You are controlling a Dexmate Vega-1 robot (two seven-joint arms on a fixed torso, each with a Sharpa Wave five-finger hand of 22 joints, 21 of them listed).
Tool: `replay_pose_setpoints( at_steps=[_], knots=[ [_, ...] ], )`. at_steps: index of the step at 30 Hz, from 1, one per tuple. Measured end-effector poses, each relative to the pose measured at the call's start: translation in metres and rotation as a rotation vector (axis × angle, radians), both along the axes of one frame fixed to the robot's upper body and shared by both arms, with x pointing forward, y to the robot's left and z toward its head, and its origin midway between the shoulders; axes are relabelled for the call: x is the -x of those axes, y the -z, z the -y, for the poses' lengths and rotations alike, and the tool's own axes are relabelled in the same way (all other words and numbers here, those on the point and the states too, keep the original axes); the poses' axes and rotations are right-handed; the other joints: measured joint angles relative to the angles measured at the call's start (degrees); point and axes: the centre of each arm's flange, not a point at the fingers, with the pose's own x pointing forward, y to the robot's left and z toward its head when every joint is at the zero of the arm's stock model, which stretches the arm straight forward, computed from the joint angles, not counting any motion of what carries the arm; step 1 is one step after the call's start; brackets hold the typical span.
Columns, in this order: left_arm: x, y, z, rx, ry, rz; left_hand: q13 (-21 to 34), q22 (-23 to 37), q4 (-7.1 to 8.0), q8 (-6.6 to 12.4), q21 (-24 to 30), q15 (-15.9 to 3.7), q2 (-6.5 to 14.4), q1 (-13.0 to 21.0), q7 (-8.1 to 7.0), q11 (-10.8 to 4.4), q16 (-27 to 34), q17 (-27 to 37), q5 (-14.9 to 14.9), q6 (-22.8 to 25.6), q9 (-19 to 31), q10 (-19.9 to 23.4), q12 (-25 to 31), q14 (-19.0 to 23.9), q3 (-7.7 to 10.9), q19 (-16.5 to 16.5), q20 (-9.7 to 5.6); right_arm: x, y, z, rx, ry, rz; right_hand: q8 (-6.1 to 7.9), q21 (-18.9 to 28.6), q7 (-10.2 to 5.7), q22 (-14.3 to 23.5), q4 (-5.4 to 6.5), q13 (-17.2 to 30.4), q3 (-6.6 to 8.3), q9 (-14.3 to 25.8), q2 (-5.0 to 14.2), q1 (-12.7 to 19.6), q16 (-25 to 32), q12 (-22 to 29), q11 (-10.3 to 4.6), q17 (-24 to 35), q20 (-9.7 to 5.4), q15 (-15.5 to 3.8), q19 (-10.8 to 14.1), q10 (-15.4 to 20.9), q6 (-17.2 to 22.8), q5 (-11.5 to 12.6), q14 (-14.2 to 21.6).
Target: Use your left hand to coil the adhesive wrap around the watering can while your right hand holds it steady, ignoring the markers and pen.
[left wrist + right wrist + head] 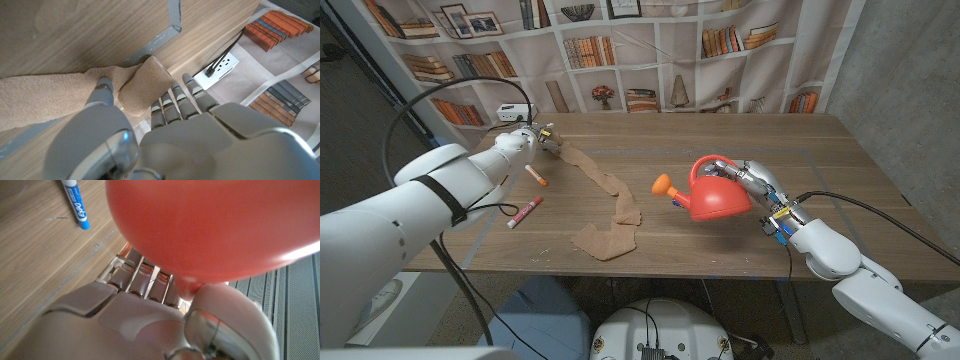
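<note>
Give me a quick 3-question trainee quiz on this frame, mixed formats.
1. True or false: the right hand holds the red watering can.
2. Multiple choice: the left hand grips
A. a red marker
B. one end of the tan adhesive wrap
C. the can's spout
3. Fill in: the wrap is ____ wound around the can.

Key:
1. True. In the right wrist view the fingers sit against the can's red body.
2. B. The left wrist view shows the wrap's end pinched in that hand; the red and orange-capped markers lie free on the table.
3. Not yet. The strip lies across the table, apart from the can.
</note>
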Motion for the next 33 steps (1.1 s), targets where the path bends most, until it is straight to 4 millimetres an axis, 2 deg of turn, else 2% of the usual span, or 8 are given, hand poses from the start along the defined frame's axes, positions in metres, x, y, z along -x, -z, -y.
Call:
replay_pose_setpoints(
  at_steps=[6, 8, 15, 20, 23, 28, 31, 33],
  knots=[
    [0.001, 0.003, 0.001, 0.011, 0.020, 0.008, 0.65, 0.00, 0.00, 1.04, 1.81, 0.69, 0.99, 1.00, 1.46, 1.42, 0.77, 0.71, 0.00, 2.11, 0.27, 1.86, 0.65, 1.18, 0.00, 5.00, 1.16, 0.001, 0.002, 0.000, 0.000, 0.001, -0.002, 0.00, 0.42, 0.01, -0.24, 0.00, -0.01, 0.00, 0.29, -0.01, 0.01, -0.16, 0.00, -0.05, -0.01, 0.00, -0.15, 0.00, -0.05, -0.01, 0.24, 0.15],
    [0.000, 0.004, 0.002, 0.003, 0.021, 0.003, 0.80, -0.01, -0.18, 1.28, 2.38, 0.76, 1.25, 1.26, 1.52, 1.40, 1.00, 0.84, 0.00, 2.75, 0.28, 2.26, 0.65, 1.96, 0.18, 6.74, 1.27, 0.001, 0.002, -0.001, 0.000, 0.000, -0.003, 0.00, 0.43, 0.01, -0.27, 0.00, -0.02, 0.00, 0.21, 0.00, 0.00, -0.16, 0.00, -0.05, -0.01, 0.00, -0.16, 0.00, -0.05, -0.01, 0.24, 0.16],
    [0.001, 0.005, -0.001, 0.036, 0.030, 0.003, 1.33, -0.01, -0.57, 2.54, 2.83, -0.20, 2.87, 2.89, 1.67, 1.13, 2.72, 1.76, 0.00, 4.68, 0.68, 4.60, 1.51, 5.12, 0.57, 8.72, 0.85, 0.003, 0.003, -0.001, 0.000, 0.002, -0.001, 0.00, 0.42, 0.02, -0.27, 0.00, -0.04, 0.00, 0.13, 0.02, -0.02, -0.17, 0.00, -0.05, -0.04, 0.00, -0.16, 0.01, -0.05, -0.02, 0.24, 0.15],
    [0.001, 0.008, 0.000, 0.035, 0.036, -0.009, 1.83, -0.01, -1.14, 3.91, 3.31, -0.69, 4.09, 4.78, 1.07, 0.36, 3.84, 2.54, 0.27, 7.27, 0.96, 5.36, 1.92, 6.69, 1.14, 10.08, -0.51, 0.004, 0.004, -0.001, 0.000, 0.002, -0.001, 0.00, 0.57, 0.10, -0.27, 0.00, -0.06, 0.00, 0.13, 0.10, -0.10, -0.17, -0.17, 0.15, -0.07, 0.00, -0.15, 0.01, 0.16, -0.11, 0.23, 0.15],
    [0.002, 0.009, 0.000, 0.049, 0.045, -0.008, 2.44, 0.27, -1.94, 5.18, 4.05, -1.04, 5.12, 7.75, 1.36, 0.46, 4.75, 3.31, 0.71, 8.78, 1.46, 6.10, 2.60, 8.18, 1.96, 11.42, -1.00, 0.005, 0.004, -0.002, 0.000, 0.002, 0.000, 0.00, 0.88, -0.04, -0.27, 0.00, -0.04, 0.00, 0.13, 0.02, -0.33, -0.17, -0.21, 0.15, -0.07, 0.00, -0.15, 0.01, 0.16, 0.05, 0.23, 0.15],
    [0.002, 0.011, 0.000, 0.048, 0.047, -0.021, 5.10, 1.15, -2.40, 7.14, 5.55, -1.76, 6.92, 18.82, 2.44, 0.35, 6.34, 6.16, 1.86, 10.02, 2.95, 6.59, 4.03, 9.33, 6.89, 11.69, -1.30, 0.005, 0.004, -0.002, 0.000, 0.001, 0.000, 0.00, 0.88, -0.13, -0.27, 0.00, 0.06, 0.00, 0.13, 0.04, -0.35, -0.17, -0.22, 0.15, -0.10, 0.31, -0.15, -0.31, 0.16, 0.14, 0.23, 0.14],
    [0.002, 0.012, 0.000, 0.040, 0.044, -0.027, 7.14, 1.96, -2.20, 9.59, 7.32, -1.07, 4.86, 22.89, 3.29, 0.02, 8.90, 8.94, 2.27, 10.88, 4.25, 8.58, 5.93, 10.18, 9.07, 12.15, -1.77, 0.005, 0.004, -0.002, 0.000, 0.000, 0.000, 0.00, 0.88, -0.13, -0.26, 0.00, 0.06, 0.00, 0.13, 0.04, -0.34, -0.17, -0.22, 0.15, -0.10, 0.31, -0.14, -0.30, 0.15, 0.14, 0.21, 0.14],
    [0.001, 0.013, 0.002, 0.044, 0.046, -0.031, 8.77, 2.85, -2.05, 11.43, 9.09, -0.06, 3.66, 25.31, 3.48, -0.15, 11.16, 10.64, 2.33, 12.12, 5.41, 10.63, 7.57, 11.19, 9.22, 12.63, -2.25, 0.006, 0.004, -0.002, 0.000, 0.001, 0.001, 0.00, 1.11, -0.12, -0.35, 0.00, 0.06, 0.00, 0.13, 0.04, -0.34, -0.17, -0.22, 0.15, -0.10, 0.31, -0.13, -0.30, 0.15, 0.13, 0.20, 0.13]
  ],
)
